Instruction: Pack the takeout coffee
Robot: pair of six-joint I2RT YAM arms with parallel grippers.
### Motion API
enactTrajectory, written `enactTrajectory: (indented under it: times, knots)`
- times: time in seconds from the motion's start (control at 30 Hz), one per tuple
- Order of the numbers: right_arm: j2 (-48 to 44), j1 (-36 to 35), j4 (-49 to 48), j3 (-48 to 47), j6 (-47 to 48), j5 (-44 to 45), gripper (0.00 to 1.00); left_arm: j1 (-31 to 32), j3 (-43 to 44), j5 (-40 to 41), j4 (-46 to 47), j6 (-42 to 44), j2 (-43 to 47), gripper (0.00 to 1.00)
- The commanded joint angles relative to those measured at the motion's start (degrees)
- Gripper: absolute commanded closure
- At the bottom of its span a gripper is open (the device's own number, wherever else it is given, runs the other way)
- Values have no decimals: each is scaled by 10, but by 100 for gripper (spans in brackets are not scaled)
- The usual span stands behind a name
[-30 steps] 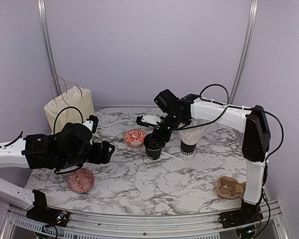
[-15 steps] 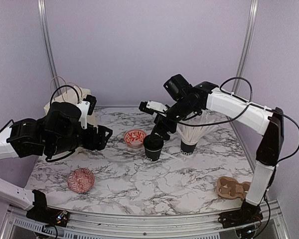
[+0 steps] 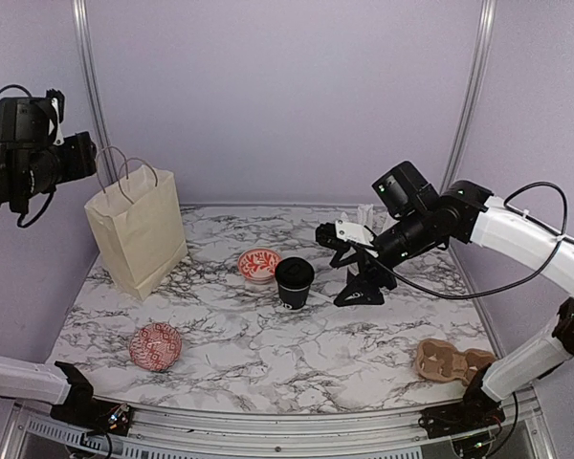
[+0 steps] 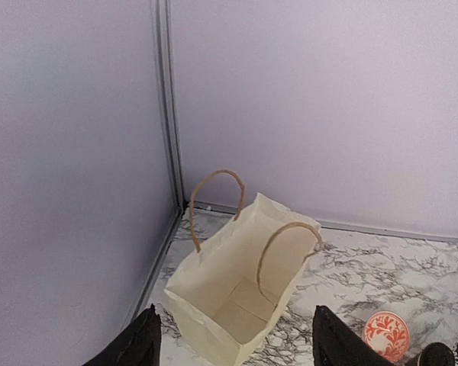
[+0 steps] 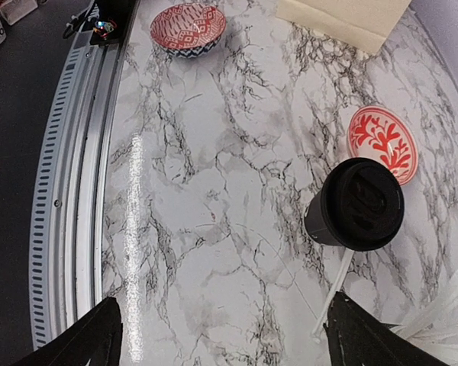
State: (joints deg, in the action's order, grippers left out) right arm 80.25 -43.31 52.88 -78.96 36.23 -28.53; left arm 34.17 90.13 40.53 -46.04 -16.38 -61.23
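Takeout coffee (image 3: 294,279) stands lidded, untouched — right hand (image 5: 225,335) and left hand (image 4: 237,343) both spread wide, empty.

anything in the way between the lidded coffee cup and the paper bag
Only a red-and-white bowl, sitting right beside the coffee cup on the side toward the paper bag. It is low, so a lifted cup would likely clear it. The bag stands upright and open.

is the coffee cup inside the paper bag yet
No, the lidded coffee cup stands on the marble table beside a red patterned bowl, well apart from the paper bag.
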Motion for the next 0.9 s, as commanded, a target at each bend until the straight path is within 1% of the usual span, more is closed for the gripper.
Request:
enactTrajectory:
  times: [0.0,0.1,0.17,0.27,0.3,0.4,0.53,0.6,0.67,0.7,0.77,0.87]
  knots:
    - [-19,2,-2,14,15,-26,11,-121,72,-91,-67,52,-52,31]
    - [-28,2,12,15,24,-35,12,-222,106,-206,-103,66,-106,23]
    - [-39,2,30,18,42,-45,13,-277,104,-268,-102,72,-137,21]
    - [-60,2,38,34,55,-50,13,-327,102,-366,-89,86,-191,21]
    - [-65,2,38,40,56,-48,13,-336,107,-382,-88,91,-213,22]
    - [-76,2,39,57,57,-47,13,-347,131,-402,-87,109,-260,25]
    - [-84,2,40,78,57,-48,14,-358,158,-396,-83,114,-295,30]
    - [-87,2,36,87,55,-48,14,-361,169,-375,-83,121,-312,34]
    - [-88,2,33,91,53,-49,14,-364,176,-368,-81,130,-331,41]
    - [-88,2,32,92,52,-50,14,-364,180,-371,-81,134,-338,44]
    - [-86,2,32,95,51,-48,15,-365,187,-383,-81,140,-353,48]
    - [-86,2,32,97,49,-40,15,-364,192,-420,-81,146,-370,49]
